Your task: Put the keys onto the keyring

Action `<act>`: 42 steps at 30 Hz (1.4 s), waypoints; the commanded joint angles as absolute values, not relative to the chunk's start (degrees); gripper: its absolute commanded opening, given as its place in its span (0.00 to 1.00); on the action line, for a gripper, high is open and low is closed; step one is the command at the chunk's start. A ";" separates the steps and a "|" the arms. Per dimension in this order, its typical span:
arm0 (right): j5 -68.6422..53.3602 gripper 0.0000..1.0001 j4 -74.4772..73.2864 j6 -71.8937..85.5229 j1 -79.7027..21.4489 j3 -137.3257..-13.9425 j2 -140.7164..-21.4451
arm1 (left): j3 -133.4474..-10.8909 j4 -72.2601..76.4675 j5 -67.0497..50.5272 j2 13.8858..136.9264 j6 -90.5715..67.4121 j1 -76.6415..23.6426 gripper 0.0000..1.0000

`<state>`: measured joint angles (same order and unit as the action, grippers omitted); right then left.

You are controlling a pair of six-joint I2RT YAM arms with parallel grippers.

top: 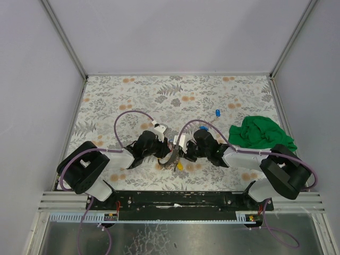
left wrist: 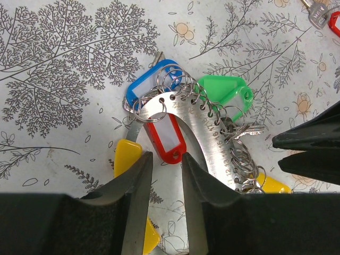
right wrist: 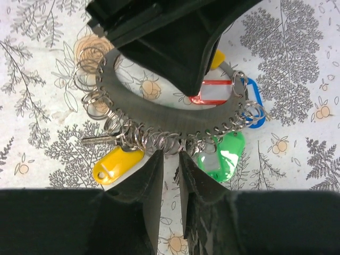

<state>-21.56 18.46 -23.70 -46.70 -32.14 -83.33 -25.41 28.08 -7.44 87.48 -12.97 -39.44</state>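
The keyring [top: 172, 158] is a flat silvery metal band with numbered holes and many small split rings. It lies on the patterned table between both grippers. In the left wrist view the keyring [left wrist: 196, 122] bears a red tag [left wrist: 167, 138], a blue tag [left wrist: 151, 85], a green tag [left wrist: 223, 93] and yellow tags [left wrist: 127, 156]. My left gripper [left wrist: 167, 156] is open and empty, its tips just short of the red tag. My right gripper [right wrist: 171, 153] is narrowly open, its tips touching the split rings on the keyring [right wrist: 159, 114] between a yellow tag [right wrist: 118, 163] and a green tag [right wrist: 220, 156].
A loose blue-tagged key [top: 217, 112] lies further back, another blue tag [top: 203, 128] by the right arm. A key with a red tag [left wrist: 319, 13] lies at the left wrist view's top right. A green cloth [top: 260, 133] is bunched at the right.
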 commanded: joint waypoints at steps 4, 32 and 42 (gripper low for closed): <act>-22.28 0.23 20.96 -17.40 -46.31 -37.19 -85.98 | -26.36 27.86 -6.48 87.28 -11.69 -39.47 0.28; -20.43 0.35 24.79 -12.16 -46.80 -37.88 -94.09 | -26.54 27.86 -6.86 87.78 -11.86 -39.50 0.28; -13.27 0.13 27.43 -13.63 -46.84 -35.44 -91.56 | -26.54 27.65 -6.54 87.63 -11.69 -39.54 0.28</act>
